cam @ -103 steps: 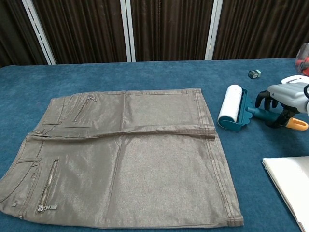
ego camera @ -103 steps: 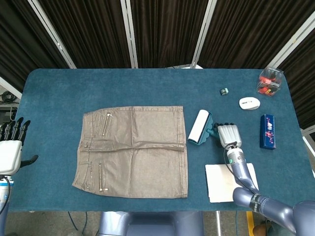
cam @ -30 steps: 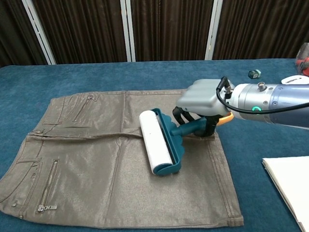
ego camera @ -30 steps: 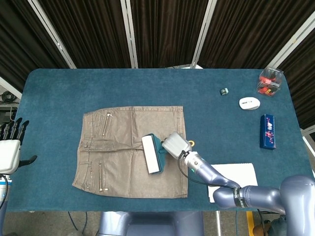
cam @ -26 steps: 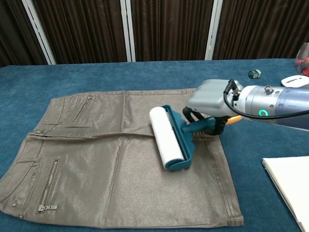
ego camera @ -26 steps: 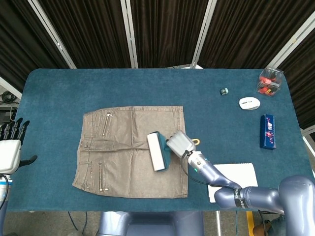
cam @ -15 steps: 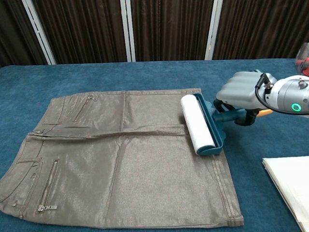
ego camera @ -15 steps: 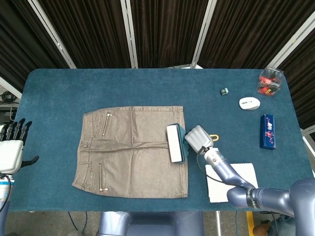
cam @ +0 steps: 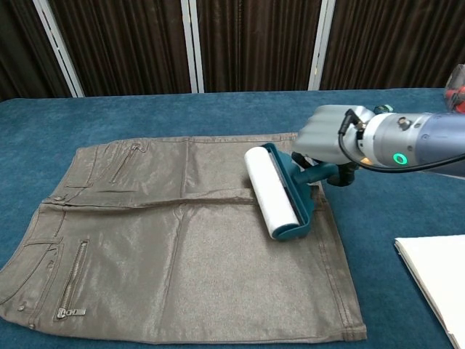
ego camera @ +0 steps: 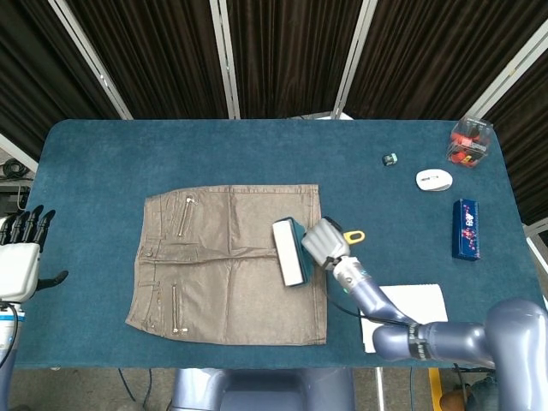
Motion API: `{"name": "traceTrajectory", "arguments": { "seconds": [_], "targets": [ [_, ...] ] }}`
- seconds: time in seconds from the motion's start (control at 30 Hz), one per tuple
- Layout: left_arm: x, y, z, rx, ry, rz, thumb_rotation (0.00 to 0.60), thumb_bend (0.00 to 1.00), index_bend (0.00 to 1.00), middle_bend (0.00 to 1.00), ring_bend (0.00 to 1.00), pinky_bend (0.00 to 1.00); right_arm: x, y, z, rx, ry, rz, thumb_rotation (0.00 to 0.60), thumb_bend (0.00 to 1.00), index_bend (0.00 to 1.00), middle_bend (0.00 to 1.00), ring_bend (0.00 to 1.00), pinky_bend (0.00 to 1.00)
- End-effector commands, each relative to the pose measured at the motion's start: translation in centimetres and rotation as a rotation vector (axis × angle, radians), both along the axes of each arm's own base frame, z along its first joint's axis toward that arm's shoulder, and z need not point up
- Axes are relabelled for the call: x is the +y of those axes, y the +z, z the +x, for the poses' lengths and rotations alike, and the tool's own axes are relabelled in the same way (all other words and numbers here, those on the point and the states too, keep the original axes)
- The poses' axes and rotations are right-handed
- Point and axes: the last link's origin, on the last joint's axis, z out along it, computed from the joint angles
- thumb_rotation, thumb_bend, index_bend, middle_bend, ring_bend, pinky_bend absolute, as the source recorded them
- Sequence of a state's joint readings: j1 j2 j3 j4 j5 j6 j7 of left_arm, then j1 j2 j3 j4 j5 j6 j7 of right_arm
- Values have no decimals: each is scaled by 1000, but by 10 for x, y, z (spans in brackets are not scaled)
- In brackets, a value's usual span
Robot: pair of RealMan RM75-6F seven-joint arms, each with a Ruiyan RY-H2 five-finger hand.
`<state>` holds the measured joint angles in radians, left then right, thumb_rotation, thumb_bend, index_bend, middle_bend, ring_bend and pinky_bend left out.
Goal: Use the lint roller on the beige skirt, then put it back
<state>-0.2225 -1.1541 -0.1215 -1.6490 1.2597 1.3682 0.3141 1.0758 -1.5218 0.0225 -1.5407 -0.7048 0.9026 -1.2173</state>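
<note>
Since half a second ago the lint roller (cam: 275,192) has travelled back inward from the hem of the beige skirt (cam: 182,240). The right hand (cam: 328,144) grips its handle, the roller just left of it, mid-rolling stroke; next, further passes leftward. Only the head view shows the idle left hand (ego camera: 19,261), fingers spread.

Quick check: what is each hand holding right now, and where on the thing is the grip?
The right hand grips the lint roller by its teal handle, roller head on the beige skirt. The left hand holds nothing.
</note>
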Motion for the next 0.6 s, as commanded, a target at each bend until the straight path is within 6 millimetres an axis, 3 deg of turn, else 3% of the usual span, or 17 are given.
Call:
{"name": "traceTrajectory", "arguments": {
  "seconds": [0.03,0.37,0.6],
  "targets": [
    [1,2,-2,-3,6,1,600,0,0,0,0,0,10,-20,40,53,58,32,600,775,590,638,558,562],
    [1,5,-6,-11,23,3,600,0,0,0,0,0,27,-44,77,93,119,73,600,775,592,639,558,562],
    [2,4,-9,-9,34,-6,600,0,0,0,0,0,32,-48,85,101,140,77,600,775,593,639,558,562]
  ]
}}
